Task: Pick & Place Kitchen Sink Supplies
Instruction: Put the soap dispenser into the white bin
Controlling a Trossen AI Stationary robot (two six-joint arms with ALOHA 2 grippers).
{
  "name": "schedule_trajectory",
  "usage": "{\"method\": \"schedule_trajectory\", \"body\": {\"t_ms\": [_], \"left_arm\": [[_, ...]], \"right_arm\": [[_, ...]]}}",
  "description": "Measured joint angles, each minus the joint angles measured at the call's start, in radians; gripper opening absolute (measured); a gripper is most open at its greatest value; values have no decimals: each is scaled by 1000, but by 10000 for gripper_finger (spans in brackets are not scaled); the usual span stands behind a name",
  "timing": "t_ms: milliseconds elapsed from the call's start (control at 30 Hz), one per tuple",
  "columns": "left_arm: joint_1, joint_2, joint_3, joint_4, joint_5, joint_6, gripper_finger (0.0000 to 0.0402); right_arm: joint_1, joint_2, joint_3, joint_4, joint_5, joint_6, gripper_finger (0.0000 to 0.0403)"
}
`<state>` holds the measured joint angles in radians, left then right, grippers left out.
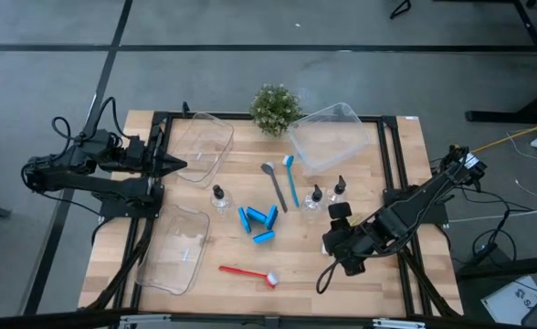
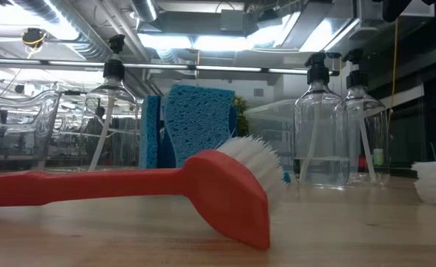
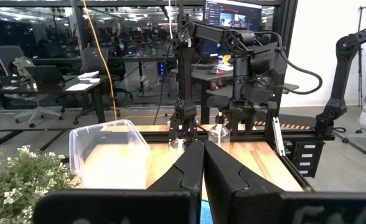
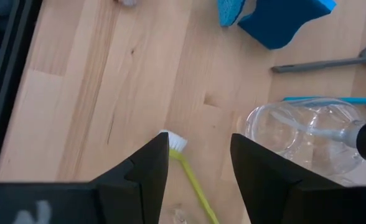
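Observation:
My right gripper point(image 4: 200, 163) hangs open over a yellow-green brush point(image 4: 186, 162) that lies flat on the wood; its white head point(image 2: 434, 182) rests on the table. The fingers stand on either side of the handle, apart from it. In the high view the right gripper point(image 1: 332, 233) hides that brush. A clear black-capped bottle point(image 4: 304, 137) stands just beside it. Blue sponge pieces point(image 1: 257, 221), a grey brush point(image 1: 274, 185), a blue brush point(image 1: 291, 178) and a red brush point(image 1: 248, 272) lie mid-table. My left gripper point(image 1: 173, 164) is shut and level at the left edge.
Three clear bottles point(image 1: 218, 196), point(image 1: 315, 196), point(image 1: 340, 189) stand upright. Clear bins sit at the far left point(image 1: 203, 146), far right point(image 1: 328, 137) and near left point(image 1: 175, 249). A small potted plant point(image 1: 275, 108) stands at the far edge. Bare wood lies near the front right.

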<state>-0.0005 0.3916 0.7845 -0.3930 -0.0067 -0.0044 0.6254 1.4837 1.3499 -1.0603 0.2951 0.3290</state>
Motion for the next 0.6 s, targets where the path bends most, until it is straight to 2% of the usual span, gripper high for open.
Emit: {"method": "schedule_trajectory", "body": {"t_ms": [500,600], "left_arm": [[0,0,0,0,0,0,6],[0,0,0,0,0,0,8]], "right_arm": [[46,0,-1,1,23,8,172],[57,-1,-35,23,27,1,172]]}}
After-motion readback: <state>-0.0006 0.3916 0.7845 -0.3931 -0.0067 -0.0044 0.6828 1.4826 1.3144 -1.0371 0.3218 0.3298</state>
